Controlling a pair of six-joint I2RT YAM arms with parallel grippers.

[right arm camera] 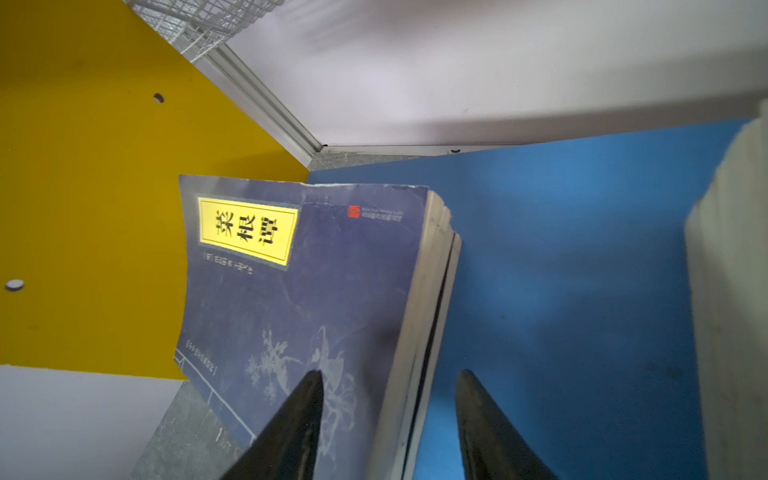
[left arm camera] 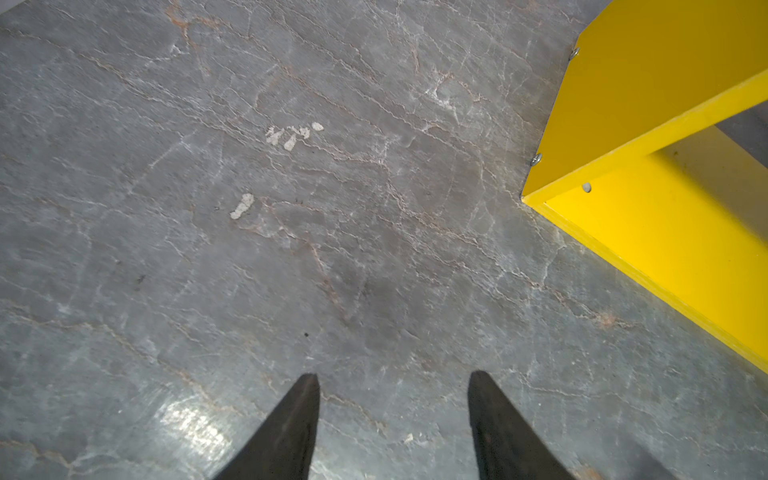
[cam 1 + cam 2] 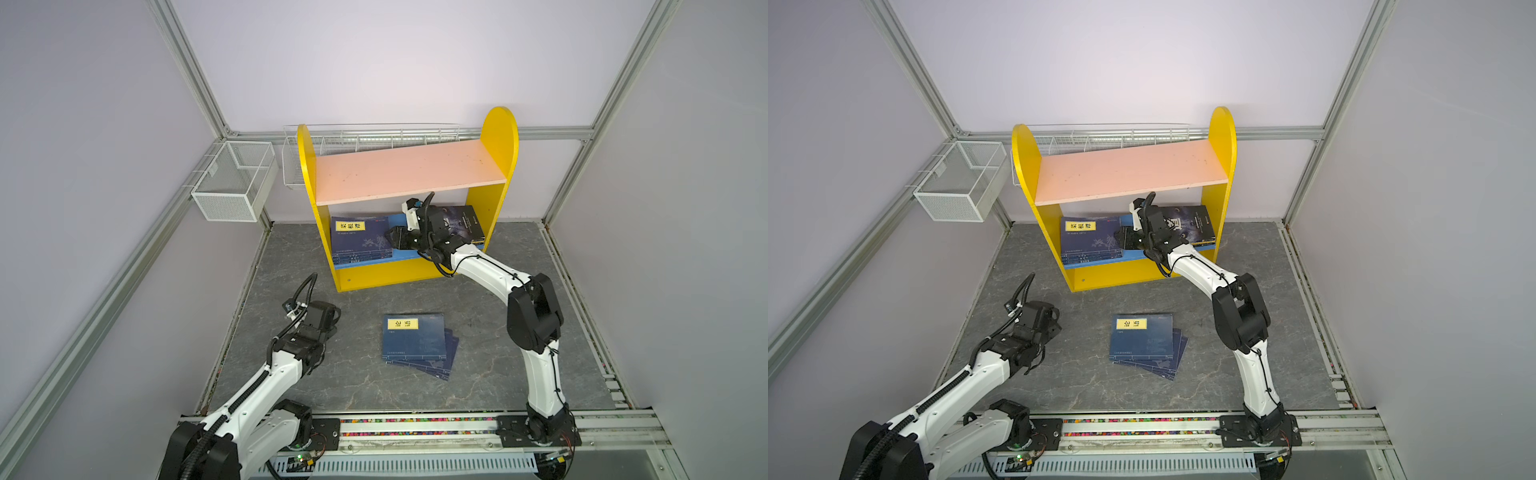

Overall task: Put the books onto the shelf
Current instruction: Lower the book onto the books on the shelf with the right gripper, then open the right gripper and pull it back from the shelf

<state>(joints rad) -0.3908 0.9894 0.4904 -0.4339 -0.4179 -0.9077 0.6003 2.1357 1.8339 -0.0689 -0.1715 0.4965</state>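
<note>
Navy books (image 1: 332,291) lie stacked on the blue lower board (image 1: 561,249) of the shelf (image 3: 500,137), the right pincer (image 1: 388,415) parted astride their page edge and probably best nudging them squarely sideways, while more books (image 3: 413,338) wait on the desk (image 3: 332,386) near the released, empty left pincer (image 2: 395,399).

This is a robotics lab cell: aluminium framing (image 3: 189,66) holds lilac wall panels (image 3: 374,62), and left arm (image 3: 278,374) and right arm (image 3: 540,382) stand on a rail (image 3: 415,432) edging the tabletop (image 3: 332,386).

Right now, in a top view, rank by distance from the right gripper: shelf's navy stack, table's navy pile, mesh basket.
1. navy stack, in the shelf, beside the right gripper.
2. navy pile, on the table.
3. mesh basket, mounted far left.
</note>
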